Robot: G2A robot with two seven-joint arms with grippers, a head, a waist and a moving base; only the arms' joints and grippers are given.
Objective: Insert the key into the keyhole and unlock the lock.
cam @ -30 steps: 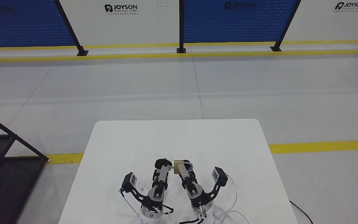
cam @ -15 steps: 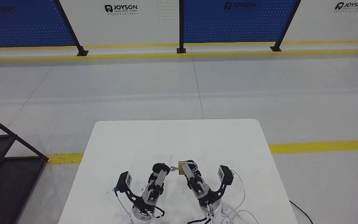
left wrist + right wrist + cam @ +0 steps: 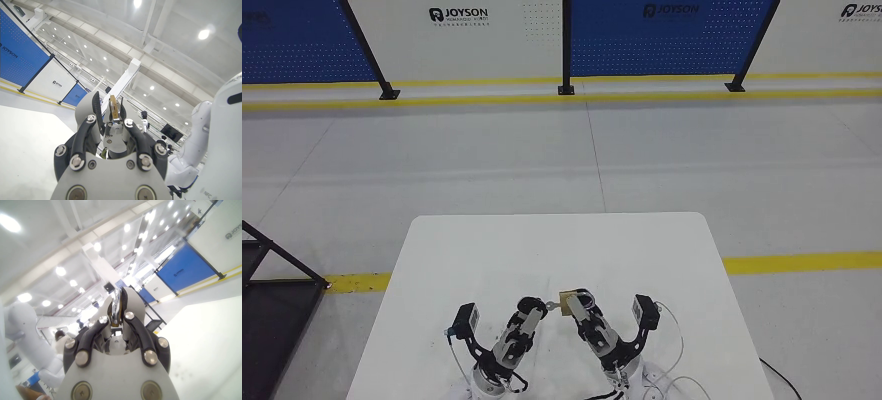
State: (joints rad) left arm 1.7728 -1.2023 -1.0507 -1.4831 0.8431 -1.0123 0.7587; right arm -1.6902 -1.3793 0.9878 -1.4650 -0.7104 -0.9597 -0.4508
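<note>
A brass padlock [image 3: 567,298] is held well above the white table [image 3: 642,250] near its front edge. My right gripper [image 3: 574,303] is shut on it. In the right wrist view the chrome shackle [image 3: 115,307] and brass body [image 3: 114,323] sit between the fingers of my right gripper [image 3: 118,294]. A small pale key [image 3: 552,303] sticks out of the lock's side toward my left gripper [image 3: 538,306]. In the left wrist view my left gripper [image 3: 109,106] stands open, and the lock [image 3: 113,108] shows edge-on beyond the gap.
The table's far half and both sides are bare white surface. A black frame [image 3: 272,262] stands on the floor off the left edge. Cables [image 3: 667,372] trail near the front edge behind the right arm.
Both arms have moved slightly apart. The left gripper came off the lock, leaving a short gap where the key shows.
</note>
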